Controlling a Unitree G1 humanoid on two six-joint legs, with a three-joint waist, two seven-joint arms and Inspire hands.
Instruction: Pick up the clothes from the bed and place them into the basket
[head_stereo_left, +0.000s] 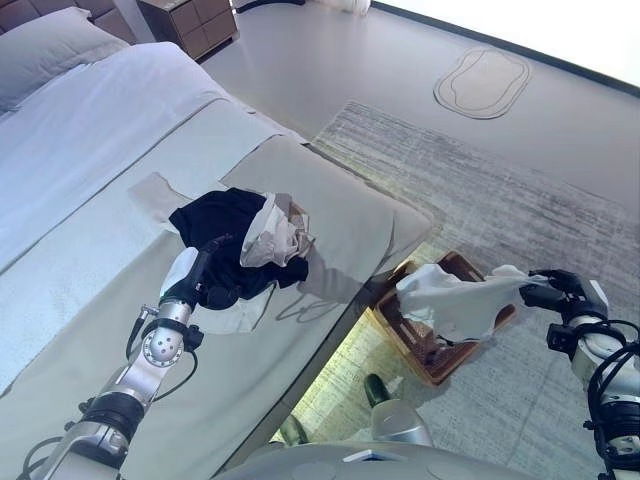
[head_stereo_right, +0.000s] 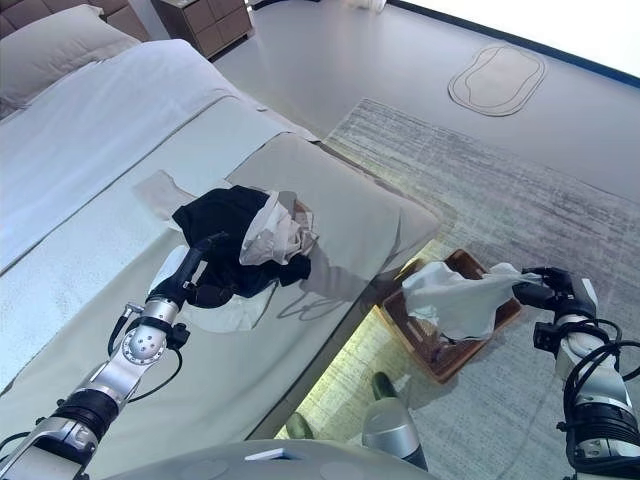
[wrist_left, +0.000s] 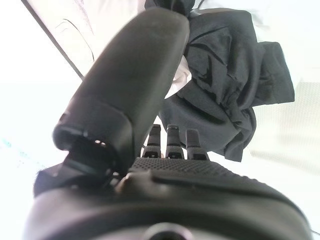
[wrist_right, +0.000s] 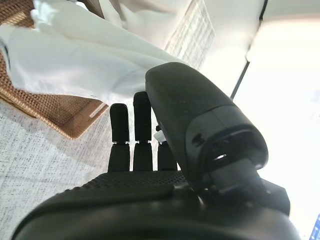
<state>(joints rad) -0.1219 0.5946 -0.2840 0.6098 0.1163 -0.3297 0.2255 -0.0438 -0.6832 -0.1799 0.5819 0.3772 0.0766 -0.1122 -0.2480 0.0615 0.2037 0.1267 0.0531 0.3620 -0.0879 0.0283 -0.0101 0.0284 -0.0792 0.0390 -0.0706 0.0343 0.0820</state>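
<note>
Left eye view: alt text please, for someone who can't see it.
The right hand holds a white garment draped over a brown wicker basket on the rug beside the bed. The left hand hovers open over a pile of dark clothes on the bed.

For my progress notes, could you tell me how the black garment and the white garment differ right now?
The black garment lies crumpled on the bed; the white garment hangs over the basket. The left hand is open above the black one; the right hand pinches the white one. Both are rumpled clothes.

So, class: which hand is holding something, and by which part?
The right hand pinches one edge of a white cloth draped over the basket. The left hand hovers over the dark clothes, gripping nothing.
</note>
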